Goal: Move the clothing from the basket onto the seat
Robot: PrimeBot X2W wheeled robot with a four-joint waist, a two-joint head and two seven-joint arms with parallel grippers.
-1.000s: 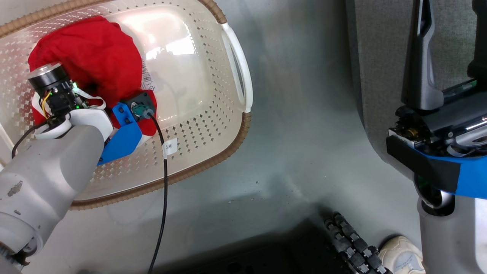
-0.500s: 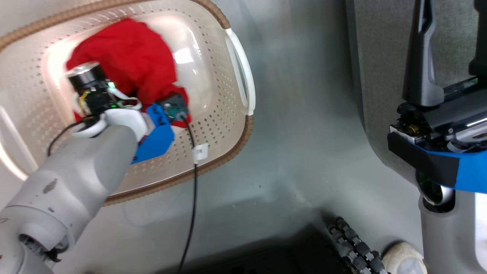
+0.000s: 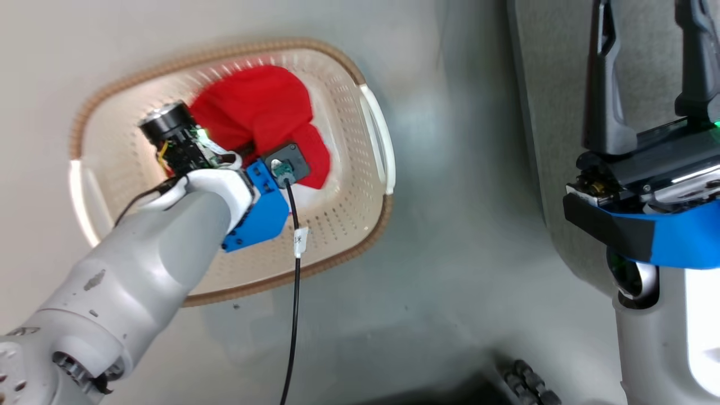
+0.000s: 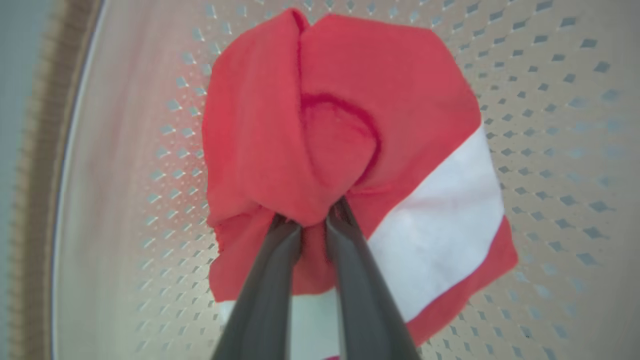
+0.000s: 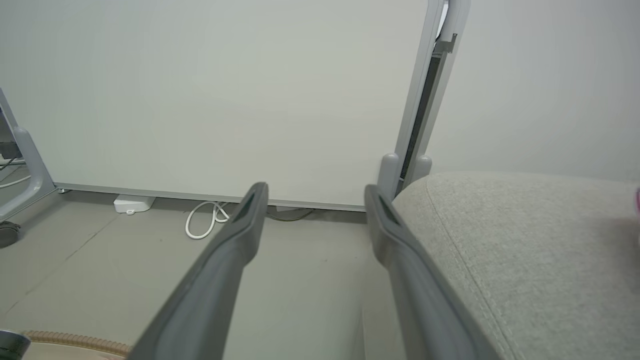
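While the left tool [image 4: 312, 220] was pinched almost shut on a bunched fold of the red clothing [image 4: 360, 90], the garment was down inside the basket [image 4: 560, 110]. Meanwhile the right tool [image 5: 315, 192] sat wide open with nothing in it, just beside the grey seat [image 5: 525, 250].

A plain white wall panel [image 5: 200, 90] meets the grey floor [image 5: 100, 260], a white cable [image 5: 205, 222] looped at its base.
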